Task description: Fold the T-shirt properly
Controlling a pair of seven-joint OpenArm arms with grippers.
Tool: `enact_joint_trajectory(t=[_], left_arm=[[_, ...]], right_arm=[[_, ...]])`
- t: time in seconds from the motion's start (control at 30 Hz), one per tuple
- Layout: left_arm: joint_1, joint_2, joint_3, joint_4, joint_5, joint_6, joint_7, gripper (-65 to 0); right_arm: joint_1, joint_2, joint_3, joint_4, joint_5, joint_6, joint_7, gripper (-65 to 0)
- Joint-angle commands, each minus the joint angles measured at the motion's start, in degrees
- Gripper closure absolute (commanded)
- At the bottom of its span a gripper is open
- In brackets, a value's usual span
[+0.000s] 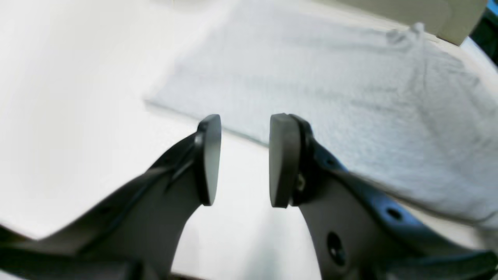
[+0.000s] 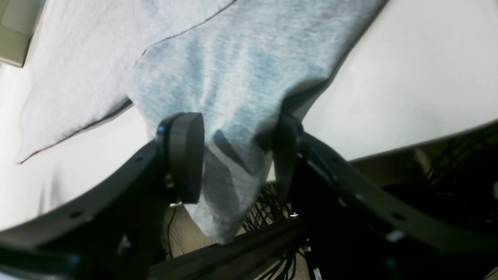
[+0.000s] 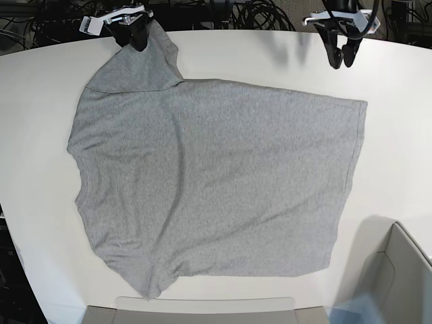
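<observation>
Left tool (image 1: 241, 159): released, empty, above table (image 1: 78, 116) beside T-shirt (image 1: 330, 97) hem. Right tool (image 2: 233, 155): grasping sleeve cloth. Base view: shirt spread flat, plain side up. Step judged: spreading; next, left regrasps hem corner.

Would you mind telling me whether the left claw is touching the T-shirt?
Apart. In the left wrist view the left claw stands open over bare table, short of the T-shirt edge.

The T-shirt (image 3: 216, 182) is soft heathered grey cloth (matt, finely knit) on a smooth white table (image 3: 398, 135).
</observation>
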Motion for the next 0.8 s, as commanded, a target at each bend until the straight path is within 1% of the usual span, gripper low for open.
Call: enact_joint_trajectory(t=[0.0, 0.03, 0.1, 0.13, 0.2, 0.27, 0.43, 0.7, 0.77], left_arm=[[-1.1, -2.3, -0.4, 1.2, -5.0, 0.1, 0.7, -22.1], [-2.4, -3.9, -0.4, 1.2, -9.5, 0.1, 2.8, -22.1], [-4.9, -8.5, -0.4, 1.1, -19.9, 0.1, 8.1, -22.2], [-5.7, -10.1, -0.4, 1.0, -23.8, 0.1, 10.4, -22.2], [-7.7, -13.4, -0.4, 0.7, -30.7, 0.1, 14.8, -22.2], [-9.6, -14.7, -0.5, -0.7, -35.0, 0.1, 16.9, -22.2], [-13.4, -14.8, -0.5, -6.0, -35.1, 0.1, 17.2, -22.2], [-14.8, -14.9, -0.5, -12.8, -35.1, 0.1, 17.3, -22.2], [-16.8, -14.9, -0.3, -14.2, -35.1, 0.1, 19.1, -22.2]], right_arm=[[-1.0, 0.2, 0.0, 0.1, 0.2, -0.9, -1.9, -28.9], [-1.0, 0.2, 0.0, 0.1, 0.1, -0.9, -1.9, -28.9], [-1.0, 0.2, 0.0, 0.1, 0.1, -0.9, -1.9, -28.9], [-1.0, 0.2, 0.0, 0.1, 0.1, -0.9, -1.9, -28.9], [-1.0, 0.2, 0.0, 0.1, 0.2, -0.9, -1.9, -28.9], [-1.0, 0.3, 0.2, 0.1, 0.2, -0.9, -1.9, -28.9], [-1.0, 0.3, 0.2, 0.1, 0.2, -0.9, -1.9, -28.9], [-1.0, 0.3, 0.4, 0.1, 0.0, -0.9, -1.9, -28.9], [-1.0, 0.3, 0.4, 0.1, 0.0, -0.9, -1.9, -28.9]])
